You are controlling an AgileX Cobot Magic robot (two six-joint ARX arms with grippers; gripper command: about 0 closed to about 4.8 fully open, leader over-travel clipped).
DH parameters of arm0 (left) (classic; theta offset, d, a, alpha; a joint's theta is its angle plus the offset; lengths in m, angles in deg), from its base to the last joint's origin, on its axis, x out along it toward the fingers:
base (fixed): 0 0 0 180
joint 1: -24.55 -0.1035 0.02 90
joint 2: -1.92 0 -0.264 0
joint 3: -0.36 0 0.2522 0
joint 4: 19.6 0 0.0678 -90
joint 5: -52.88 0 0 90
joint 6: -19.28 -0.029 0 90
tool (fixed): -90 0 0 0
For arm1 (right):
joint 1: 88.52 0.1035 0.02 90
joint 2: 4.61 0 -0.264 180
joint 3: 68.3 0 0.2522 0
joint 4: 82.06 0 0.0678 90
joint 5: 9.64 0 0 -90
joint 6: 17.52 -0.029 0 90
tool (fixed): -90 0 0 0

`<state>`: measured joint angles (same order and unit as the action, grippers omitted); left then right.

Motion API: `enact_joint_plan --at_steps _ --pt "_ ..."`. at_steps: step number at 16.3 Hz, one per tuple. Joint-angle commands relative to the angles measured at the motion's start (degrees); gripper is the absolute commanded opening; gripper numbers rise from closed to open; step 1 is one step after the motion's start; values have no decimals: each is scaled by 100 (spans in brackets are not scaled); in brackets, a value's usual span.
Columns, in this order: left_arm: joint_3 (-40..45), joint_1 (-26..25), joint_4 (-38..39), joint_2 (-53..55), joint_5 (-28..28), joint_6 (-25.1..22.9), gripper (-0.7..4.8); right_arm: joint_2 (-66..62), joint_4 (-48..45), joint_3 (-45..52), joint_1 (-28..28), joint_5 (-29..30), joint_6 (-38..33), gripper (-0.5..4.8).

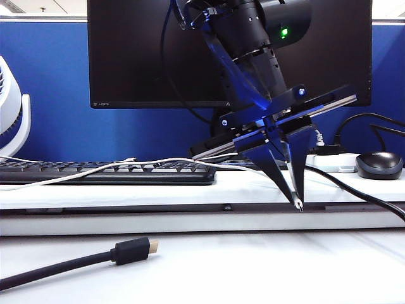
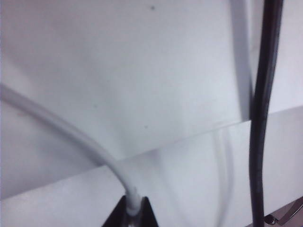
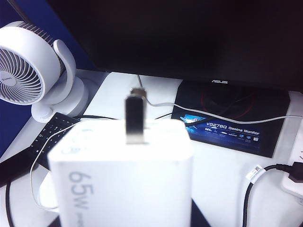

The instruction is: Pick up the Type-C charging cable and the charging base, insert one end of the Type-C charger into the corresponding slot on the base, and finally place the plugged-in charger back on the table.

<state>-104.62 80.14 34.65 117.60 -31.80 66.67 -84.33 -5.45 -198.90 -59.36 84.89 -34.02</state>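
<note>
The Type-C charging cable [image 1: 158, 162], thin and white, runs across the keyboard to my left gripper [image 1: 293, 190]. That gripper points down over the raised step of the table [image 1: 253, 266] at the right. Its black fingers are shut on the cable just behind the plug, and the metal tip [image 1: 297, 204] pokes out below. In the left wrist view the cable [image 2: 71, 132] curves into the shut left gripper [image 2: 135, 210]. The charging base [image 3: 123, 175], a white block marked 65W with a metal prong on top, sits in my right gripper [image 3: 124, 220]. Dark fingers show at both of its sides.
A thick black cable with a gold-tipped plug [image 1: 133, 250] lies on the front table. The shelf carries a black keyboard [image 1: 107, 172], a mouse [image 1: 378, 164] and a white power strip [image 1: 332, 163]. A monitor [image 1: 139, 50] stands behind and a white fan [image 1: 9, 107] at far left. Another black cable [image 2: 260, 118] hangs beside the left gripper.
</note>
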Motion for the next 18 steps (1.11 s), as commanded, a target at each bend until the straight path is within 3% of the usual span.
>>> enact_joint_plan --at_steps 1,7,11,14,18 --pt "-7 7 -35 -33 17 -68 -6 48 -173 -35 4 7 4 -6" --pt "-17 -24 -334 -629 138 -299 -6 103 -162 -35 4 -326 20 -6" --pt "-17 -87 -1200 -1497 -146 -413 -6 195 -328 -37 2 -658 -7 -6" --pt "-17 -205 -2015 -1996 -190 -807 -6 236 -487 -37 2 -710 -33 -6" --pt "-15 -332 -2621 -2483 -553 -1045 -6 358 -649 -35 2 -1257 -42 -6"
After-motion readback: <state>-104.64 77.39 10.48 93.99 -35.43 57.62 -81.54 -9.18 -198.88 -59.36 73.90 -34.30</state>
